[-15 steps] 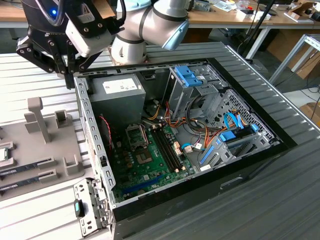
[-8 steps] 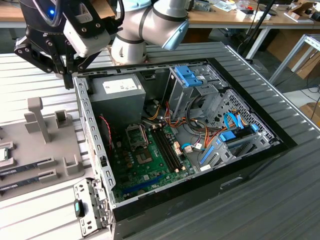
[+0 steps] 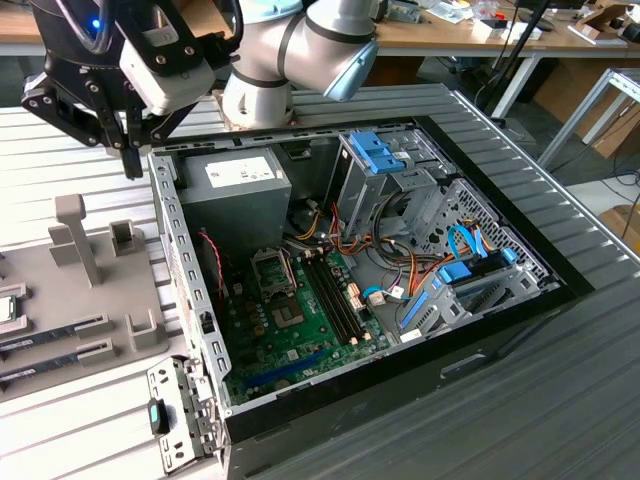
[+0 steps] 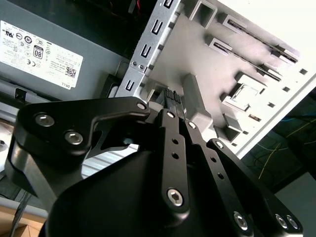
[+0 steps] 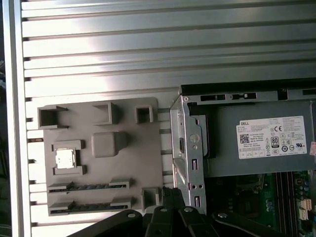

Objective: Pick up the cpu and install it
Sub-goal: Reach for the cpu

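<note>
While the cpu [image 5: 65, 158] rests in its tray [image 5: 129, 170], eight o'clock from the gripper [image 3: 131, 165] in the exterior view, that empty, pinched-narrow gripper should widen and centre squarely above it.

The case [image 3: 480, 348] lies open on the tabletop [image 3: 560, 410], with the tray [image 3: 100, 300] just beside it on the exterior view's left. Inside the case, the power supply [image 3: 235, 185] sits in the far corner nearest the tray. The motherboard [image 3: 300, 335] lies in front of it, with the socket [image 3: 272, 268] on the board near the supply. The drive cage [image 3: 380, 165] stands on the supply's other side. The cpu [image 5: 65, 159] rests in a tray pocket, memory sticks [image 5: 84, 187] in slots just beside it. The gripper [image 3: 130, 165] hangs over the tabletop between tray and case corner.
</note>
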